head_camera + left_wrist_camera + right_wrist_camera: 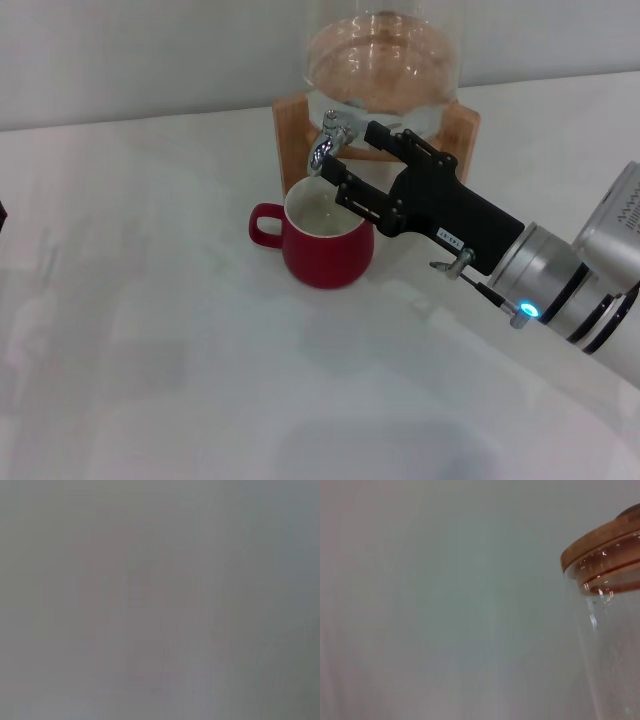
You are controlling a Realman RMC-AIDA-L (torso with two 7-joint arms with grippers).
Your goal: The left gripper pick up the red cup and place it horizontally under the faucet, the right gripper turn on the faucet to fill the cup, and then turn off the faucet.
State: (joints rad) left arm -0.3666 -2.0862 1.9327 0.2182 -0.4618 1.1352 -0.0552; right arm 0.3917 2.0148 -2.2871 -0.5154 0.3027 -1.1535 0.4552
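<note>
Red cup (327, 250) stands on white table (150, 350) under faucet (330, 140).

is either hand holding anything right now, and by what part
The right hand reaches to the faucet at its top lever; a firm grip cannot be told. The red cup stands free. The left hand is out of view.

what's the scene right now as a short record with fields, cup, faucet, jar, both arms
cup: red cup upright on the white table, under the spout, handle toward the robot's left
faucet: faucet on the jar's front, spout above the cup's mouth
jar: glass jar in a wooden stand, wooden lid
right arm: right gripper at the faucet, one of its fingers over the cup's rim
left arm: left gripper not in view
cup contents: white inside, fill unclear
</note>
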